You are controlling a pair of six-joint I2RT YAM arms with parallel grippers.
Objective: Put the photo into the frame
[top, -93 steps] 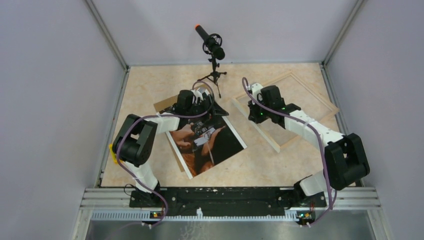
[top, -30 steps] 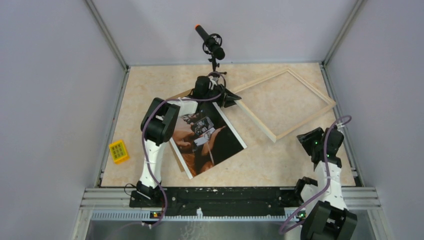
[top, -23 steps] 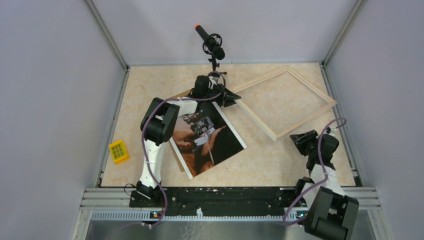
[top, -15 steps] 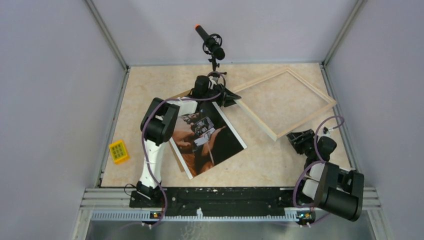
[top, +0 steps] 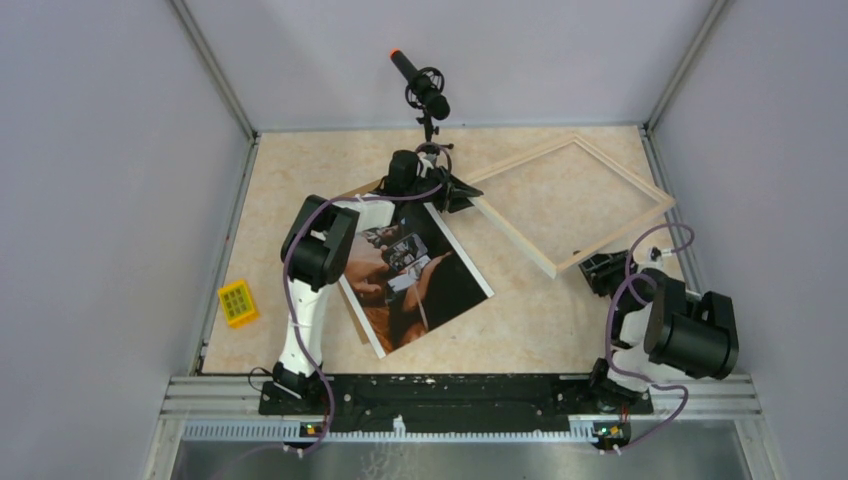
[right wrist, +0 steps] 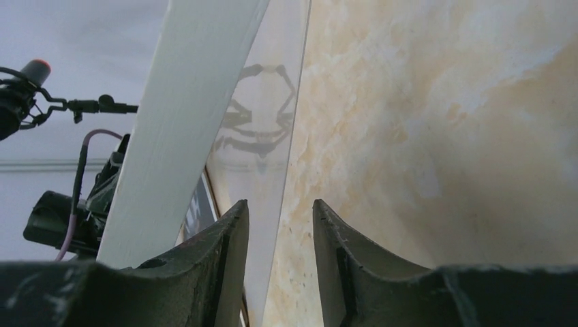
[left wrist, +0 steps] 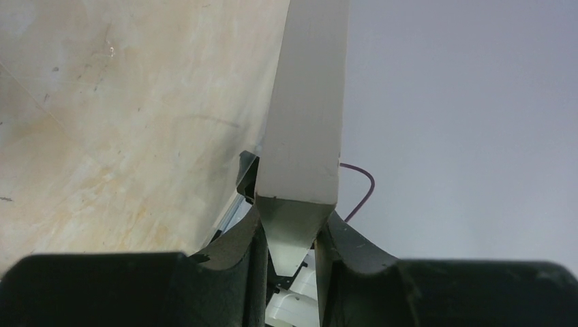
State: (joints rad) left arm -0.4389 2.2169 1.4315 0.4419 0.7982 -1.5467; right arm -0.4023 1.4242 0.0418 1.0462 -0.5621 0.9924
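No text can be read in any view. The photo (top: 420, 275), just beside the left gripper (top: 462, 196), has pale patches too small to tell as writing; the yellow block (top: 238, 302), well to its left, shows only a grid.

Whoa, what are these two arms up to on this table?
They are working on getting a photo into a frame. The left gripper is pinched shut on the left corner of the frame, right beside the photo, which lies face up on the table and is not yet inside. The right gripper is at the near corner of the frame with its jaws apart, not visibly gripping it.
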